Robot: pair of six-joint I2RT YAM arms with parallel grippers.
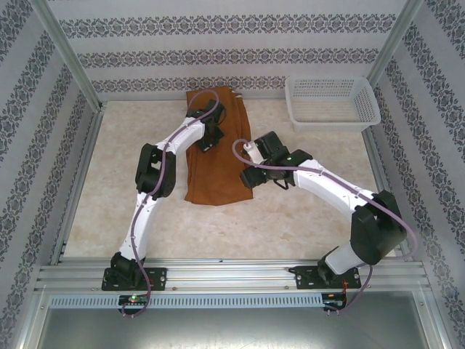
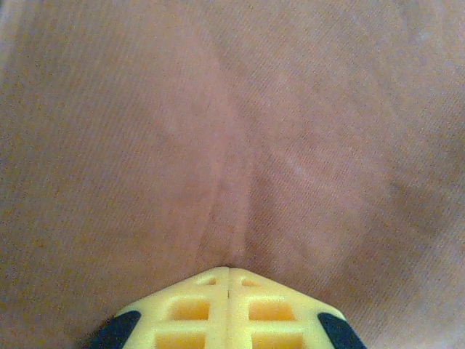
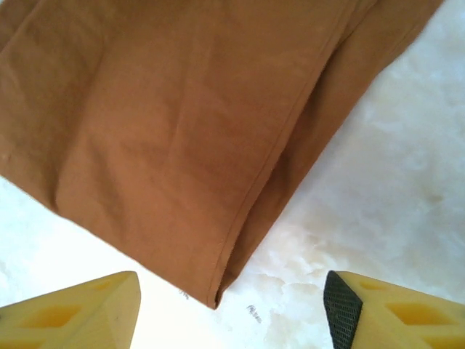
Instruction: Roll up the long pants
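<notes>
1. Surface: a pale marbled table, enclosed by patterned wall panels and an aluminium frame.
2. A white mesh basket stands in the far right corner.
3. The long pants lie flat at far centre, folded lengthwise, with one end at the far wall.
4. Left gripper: fingers closed together, tips against the cloth.
5. Right gripper: fingers spread wide, holding nothing, above the table at the pants' near right corner.
</notes>
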